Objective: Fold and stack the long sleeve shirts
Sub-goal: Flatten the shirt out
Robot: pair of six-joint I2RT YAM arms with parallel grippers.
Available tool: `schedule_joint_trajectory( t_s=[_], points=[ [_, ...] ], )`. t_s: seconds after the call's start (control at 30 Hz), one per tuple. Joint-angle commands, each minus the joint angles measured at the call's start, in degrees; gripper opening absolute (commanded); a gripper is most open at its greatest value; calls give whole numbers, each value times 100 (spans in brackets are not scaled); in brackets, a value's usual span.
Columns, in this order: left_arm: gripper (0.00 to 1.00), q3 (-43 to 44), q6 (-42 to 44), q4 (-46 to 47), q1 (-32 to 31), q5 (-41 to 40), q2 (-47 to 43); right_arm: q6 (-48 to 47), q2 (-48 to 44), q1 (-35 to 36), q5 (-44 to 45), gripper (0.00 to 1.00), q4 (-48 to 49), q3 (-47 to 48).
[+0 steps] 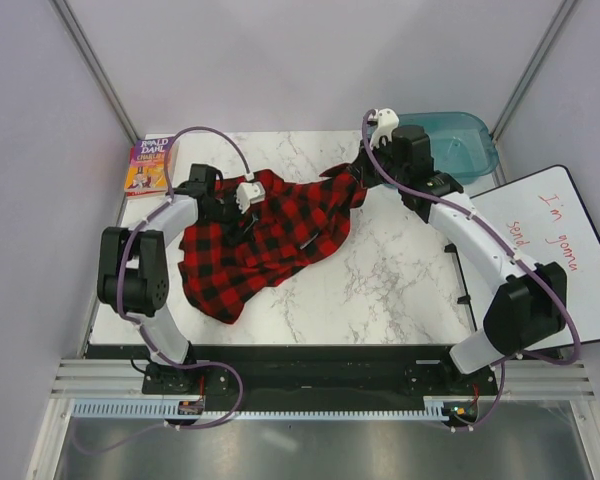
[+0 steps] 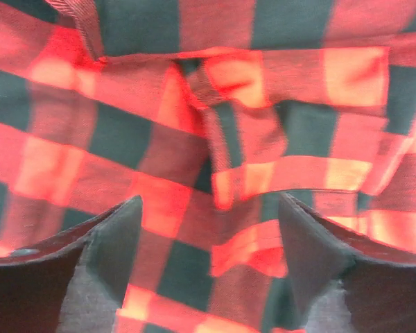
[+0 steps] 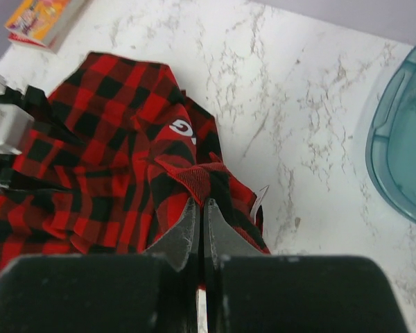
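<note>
One long sleeve shirt (image 1: 270,240), red-and-black check, lies crumpled across the marble table (image 1: 380,280). White lettering shows on it in the right wrist view. My left gripper (image 1: 248,200) hovers over the shirt's left part. In the left wrist view the plaid cloth (image 2: 229,139) fills the frame. My left gripper (image 2: 208,229) stands open there, with cloth beneath it and nothing pinched. My right gripper (image 1: 365,170) is at the shirt's far right corner. Up close, my right gripper (image 3: 200,205) is shut on a ribbed red edge of the shirt (image 3: 118,139), which is lifted high above the table.
A colourful paperback book (image 1: 148,165) lies at the table's far left corner, also in the right wrist view (image 3: 41,21). A teal plastic bin (image 1: 460,140) sits at the far right. A whiteboard (image 1: 555,240) with red writing lies off the table's right side.
</note>
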Motion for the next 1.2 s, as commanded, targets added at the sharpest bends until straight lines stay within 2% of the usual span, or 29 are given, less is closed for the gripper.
schedule_joint_trajectory(
  t_s=[0.0, 0.07, 0.13, 0.17, 0.2, 0.23, 0.3, 0.33, 0.37, 0.4, 0.47, 0.5, 0.57, 0.6, 0.7, 0.8, 0.97, 1.1, 1.17],
  points=[
    [72, 221, -288, -474, -79, 484, 107, -401, -231, -37, 231, 0, -125, -207],
    [56, 371, -315, -632, -79, 563, 143, -506, -275, -90, 241, 0, -257, -278],
    [45, 511, -228, -975, -79, 721, 90, -594, -310, -134, 302, 0, -310, -374],
    [24, 581, -184, -1141, -79, 765, 20, -620, -302, -160, 302, 0, -354, -410],
    [10, 799, -157, -1474, -71, 835, -15, -690, -302, -178, 311, 0, -380, -436],
    [2, 958, -218, -1694, -62, 871, -42, -700, -276, -178, 372, 8, -424, -454],
    [2, 1475, -323, -2107, -1, 1150, -278, -778, -205, -222, 329, 27, -678, -419],
    [2, 1644, -541, -2136, 26, 1265, -436, -788, -179, -231, 346, 50, -827, -384],
    [2, 1802, -674, -2136, 26, 1414, -585, -805, -205, -275, 346, 60, -898, -375],
    [2, 2160, -954, -2136, 26, 1738, -839, -805, -231, -292, 346, 76, -951, -357],
    [2, 2610, -1385, -2093, 0, 2030, -964, -1138, -380, -328, 224, 90, -1040, -331],
    [2, 3108, -1944, -2049, -18, 2275, -939, -1244, -442, -328, 180, 98, -1040, -340],
    [2, 3542, -2579, -1698, -35, 2321, -825, -1718, -643, -336, -117, 98, -1014, -366],
    [2, 3874, -3287, -1514, -35, 2251, -711, -1902, -723, -336, -250, 98, -996, -383],
    [2, 4316, -4196, -899, -35, 2434, -552, -2500, -1136, -337, -1012, 98, -427, -830],
    [2, 4317, -5171, -125, -35, 2418, -517, -2993, -1488, -214, -1427, 98, 540, -1577],
    [2, 4282, -6229, 842, -35, 1848, -630, -3380, -1471, 584, -1359, 98, 1490, -2264],
    [2, 4291, -7045, 1667, -27, 952, -718, -3188, -1313, 1051, -1184, 98, 2290, -2677],
    [2, 4282, -7214, 1949, -27, 819, -806, -3047, -1121, 1131, -912, 98, 2782, -2853]
  ],
)
